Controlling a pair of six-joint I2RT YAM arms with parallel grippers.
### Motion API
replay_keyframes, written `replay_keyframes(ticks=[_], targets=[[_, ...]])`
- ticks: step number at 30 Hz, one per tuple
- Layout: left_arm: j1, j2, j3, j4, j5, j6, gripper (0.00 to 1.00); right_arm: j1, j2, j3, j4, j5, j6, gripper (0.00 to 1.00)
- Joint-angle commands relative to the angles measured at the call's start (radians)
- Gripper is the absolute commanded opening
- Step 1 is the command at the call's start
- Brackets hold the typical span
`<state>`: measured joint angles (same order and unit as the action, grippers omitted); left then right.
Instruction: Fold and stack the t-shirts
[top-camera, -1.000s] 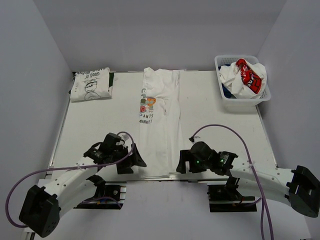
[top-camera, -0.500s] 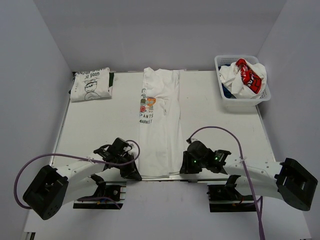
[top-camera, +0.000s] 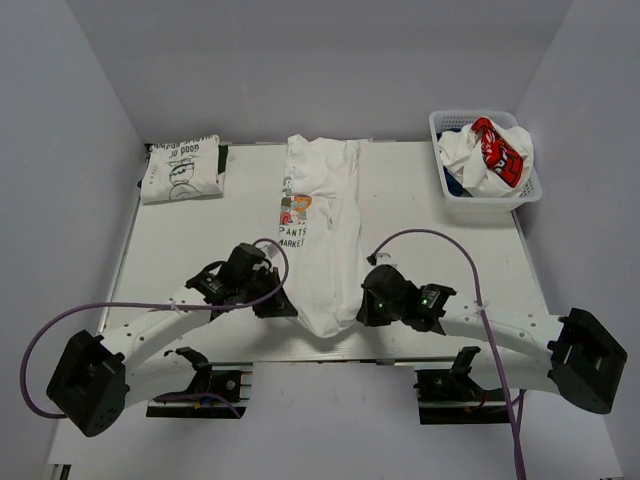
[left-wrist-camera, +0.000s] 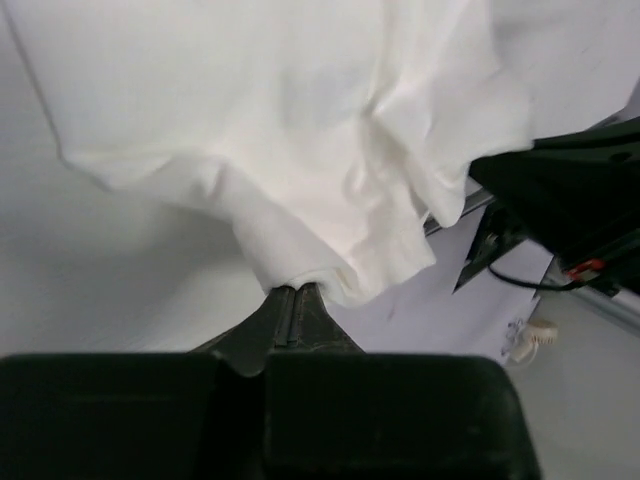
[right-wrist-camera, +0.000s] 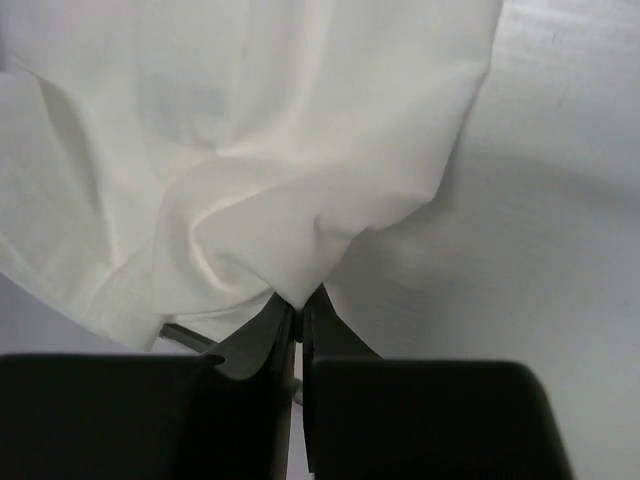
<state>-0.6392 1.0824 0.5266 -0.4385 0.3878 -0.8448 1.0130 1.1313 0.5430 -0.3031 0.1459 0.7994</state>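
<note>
A white t-shirt with a colourful cartoon print (top-camera: 318, 225) lies lengthwise down the middle of the table, folded into a narrow strip. Its near hem is lifted off the table. My left gripper (top-camera: 283, 308) is shut on the hem's left corner (left-wrist-camera: 300, 270). My right gripper (top-camera: 362, 313) is shut on the right corner (right-wrist-camera: 300, 285). Between the two the cloth sags (top-camera: 325, 320). A folded white t-shirt with a black line drawing (top-camera: 181, 168) rests at the far left corner. More t-shirts, one with a red patch (top-camera: 497, 150), are heaped in the basket.
The white lattice basket (top-camera: 455, 196) stands at the far right corner. Purple cables loop over both arms (top-camera: 440, 255). The table's near edge (top-camera: 330, 358) runs just behind the grippers, with the arm bases below it.
Both grippers have closed on the shirt's near hem corners and moved away from the table's near edge, lifting the hem, which now sags between them.
</note>
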Motion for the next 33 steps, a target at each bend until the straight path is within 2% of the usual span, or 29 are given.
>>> replay_keyframes(ticks=[1,3,6,9,10,15,23,29,33], targets=[[0.004,-0.032,0.113,-0.018,-0.115,0.049,0.0,-0.011,-0.01,0.101,0.003,0.136,-0.046,0.0],[0.016,-0.021,0.167,-0.034,-0.209,0.049,0.0,-0.024,0.005,0.152,-0.021,0.245,-0.057,0.0],[0.016,0.013,0.225,-0.016,-0.354,0.018,0.0,-0.065,0.06,0.216,0.035,0.348,-0.085,0.0],[0.016,0.086,0.303,0.012,-0.439,0.018,0.0,-0.089,0.108,0.276,0.09,0.397,-0.129,0.0],[0.025,0.112,0.332,0.012,-0.463,0.03,0.0,-0.117,0.173,0.337,0.093,0.403,-0.147,0.0],[0.038,0.283,0.548,-0.035,-0.659,0.049,0.0,-0.206,0.32,0.497,0.127,0.399,-0.203,0.0],[0.104,0.502,0.746,0.01,-0.678,0.151,0.0,-0.324,0.495,0.642,0.182,0.278,-0.289,0.0],[0.136,0.6,0.771,0.116,-0.612,0.228,0.0,-0.37,0.616,0.712,0.213,0.163,-0.307,0.0],[0.167,0.658,0.791,0.167,-0.569,0.279,0.0,-0.395,0.688,0.764,0.191,0.147,-0.292,0.0]])
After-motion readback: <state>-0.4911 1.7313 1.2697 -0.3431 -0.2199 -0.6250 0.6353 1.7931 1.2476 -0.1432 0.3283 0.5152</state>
